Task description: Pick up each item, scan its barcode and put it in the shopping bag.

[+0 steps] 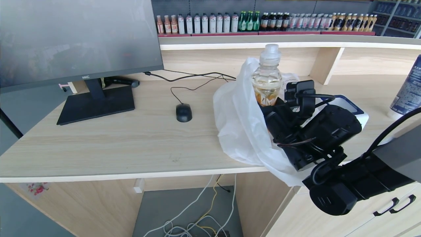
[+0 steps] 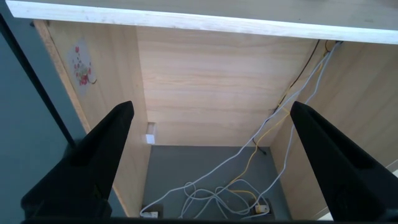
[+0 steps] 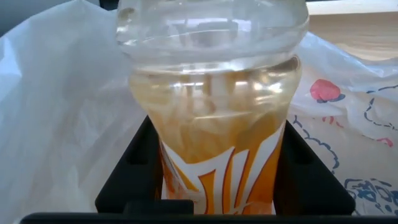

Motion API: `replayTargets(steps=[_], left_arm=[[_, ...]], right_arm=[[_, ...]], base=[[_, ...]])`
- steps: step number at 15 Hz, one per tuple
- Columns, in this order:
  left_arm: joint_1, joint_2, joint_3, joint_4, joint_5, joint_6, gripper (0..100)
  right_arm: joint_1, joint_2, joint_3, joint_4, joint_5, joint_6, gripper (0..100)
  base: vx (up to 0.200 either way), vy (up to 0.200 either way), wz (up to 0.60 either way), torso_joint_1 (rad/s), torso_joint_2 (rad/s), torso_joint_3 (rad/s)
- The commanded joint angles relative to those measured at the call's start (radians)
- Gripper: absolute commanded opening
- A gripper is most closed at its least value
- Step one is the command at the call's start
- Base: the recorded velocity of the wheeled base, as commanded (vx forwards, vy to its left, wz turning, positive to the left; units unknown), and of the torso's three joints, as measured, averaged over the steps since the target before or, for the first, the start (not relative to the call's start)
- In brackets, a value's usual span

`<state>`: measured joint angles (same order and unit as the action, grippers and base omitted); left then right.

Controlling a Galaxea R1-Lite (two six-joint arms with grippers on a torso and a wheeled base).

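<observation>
A clear bottle (image 1: 268, 77) with pale yellow drink, an orange-and-white label and a clear cap stands upright at the mouth of the white plastic shopping bag (image 1: 241, 125) on the desk. My right gripper (image 1: 274, 110) is shut on the bottle's lower part; in the right wrist view the bottle (image 3: 214, 118) sits between the black fingers (image 3: 124, 180) with the bag (image 3: 56, 124) behind it. My left gripper (image 2: 208, 155) hangs open below the desk edge, nothing between its fingers, facing the leg space.
A monitor (image 1: 79, 39) on its stand, a black mouse (image 1: 184, 112) and cables lie on the wooden desk (image 1: 115, 144). A white-and-blue device (image 1: 348, 105) sits behind my right arm, a blue-labelled canister (image 1: 408, 89) at the far right. Loose cables (image 2: 224, 193) lie under the desk.
</observation>
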<state>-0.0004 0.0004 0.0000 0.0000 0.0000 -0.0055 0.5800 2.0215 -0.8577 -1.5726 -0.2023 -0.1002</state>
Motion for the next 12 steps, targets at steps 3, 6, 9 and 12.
replayTargets(steps=[3, 6, 9, 12], left_arm=[[-0.001, 0.0, 0.0, 0.0, 0.0, -0.001, 100], [0.0, 0.0, 0.0, 0.0, 0.0, -0.001, 100], [0.0, 0.0, 0.0, 0.0, 0.0, -0.001, 100], [0.0, 0.0, 0.0, 0.0, 0.0, -0.001, 100]], right_arm=[[0.0, 0.022, -0.003, 0.002, 0.0, -0.001, 0], [0.0, 0.029, -0.006, 0.002, 0.0, 0.001, 0], [0.0, 0.025, -0.004, 0.002, -0.002, 0.001, 0], [0.0, 0.02, -0.003, 0.002, -0.002, 0.001, 0]], base=[[0.0, 0.0, 0.0, 0.0, 0.0, 0.0], [0.0, 0.0, 0.0, 0.0, 0.0, 0.0], [0.0, 0.0, 0.0, 0.0, 0.0, 0.0], [0.0, 0.0, 0.0, 0.0, 0.0, 0.0]])
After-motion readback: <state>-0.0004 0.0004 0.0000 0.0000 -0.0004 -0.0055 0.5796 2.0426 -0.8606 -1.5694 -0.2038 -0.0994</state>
